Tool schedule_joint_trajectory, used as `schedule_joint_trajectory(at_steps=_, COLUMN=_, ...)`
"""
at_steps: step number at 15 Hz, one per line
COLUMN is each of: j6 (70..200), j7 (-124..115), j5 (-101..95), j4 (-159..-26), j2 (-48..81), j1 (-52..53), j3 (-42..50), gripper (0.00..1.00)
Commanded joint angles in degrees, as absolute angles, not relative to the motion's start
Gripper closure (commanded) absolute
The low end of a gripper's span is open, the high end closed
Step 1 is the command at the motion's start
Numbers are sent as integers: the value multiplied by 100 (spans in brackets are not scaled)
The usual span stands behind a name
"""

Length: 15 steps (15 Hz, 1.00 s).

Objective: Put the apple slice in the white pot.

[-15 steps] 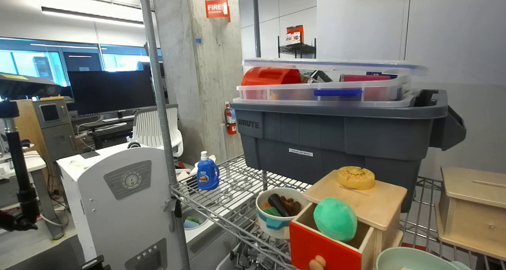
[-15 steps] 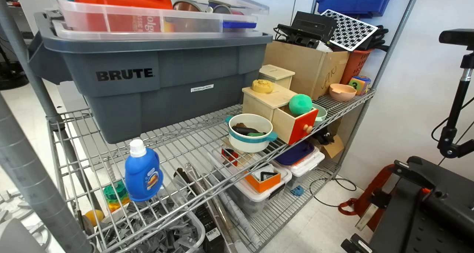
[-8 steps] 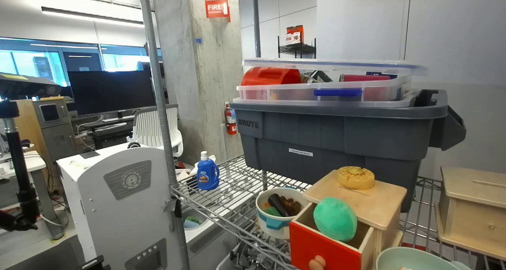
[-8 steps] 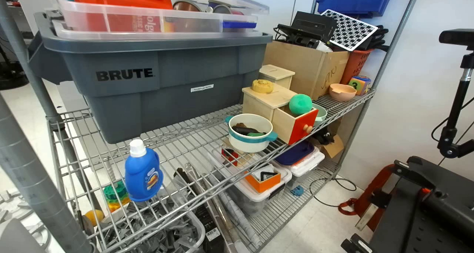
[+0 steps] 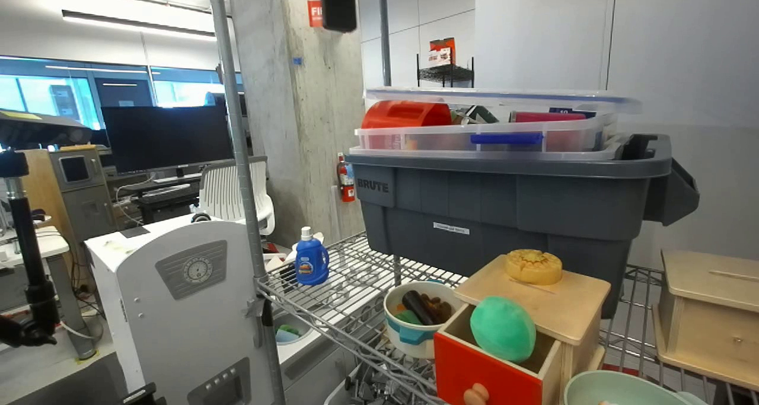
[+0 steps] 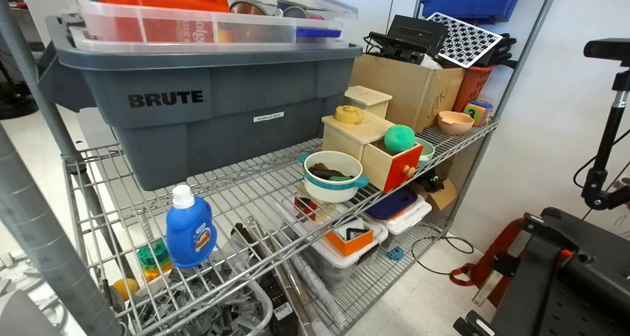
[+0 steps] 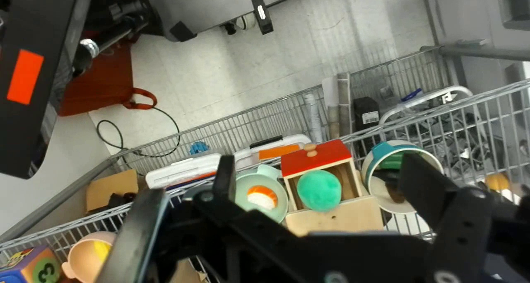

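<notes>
Wire shelving (image 6: 256,186) below, my fingers (image 7: 422,187) apart and wide: wrist view puts the slice (image 7: 262,197) at nine o'clock of the green ball (image 7: 319,190), in the pale green pot (image 7: 241,192). Likely light, stiff; I'd pinch its sides.

This looks like a lab sharing office space: past the corner post (image 5: 239,138) of the wire shelf (image 5: 356,268) stand a monitor (image 5: 168,135), an office chair (image 5: 233,191) and a concrete pillar (image 5: 320,108) with a fire extinguisher (image 5: 345,179). Off the shelf's front edge, a camera (image 6: 609,49) sits on a black mount (image 6: 603,154).
</notes>
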<state>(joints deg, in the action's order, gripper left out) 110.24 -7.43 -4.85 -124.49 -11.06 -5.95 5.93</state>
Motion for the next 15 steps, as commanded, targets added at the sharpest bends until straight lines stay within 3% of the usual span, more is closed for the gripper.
schedule_joint_trajectory(at_steps=1, j6=11357, j7=-856, j5=-816, j4=-11727, j2=-148, j1=-716, j3=630, gripper=0)
schedule_joint_trajectory(at_steps=15, j6=12014, j7=-180, j5=-188, j4=-10299, j2=1743, j1=-1153, j3=931, gripper=0)
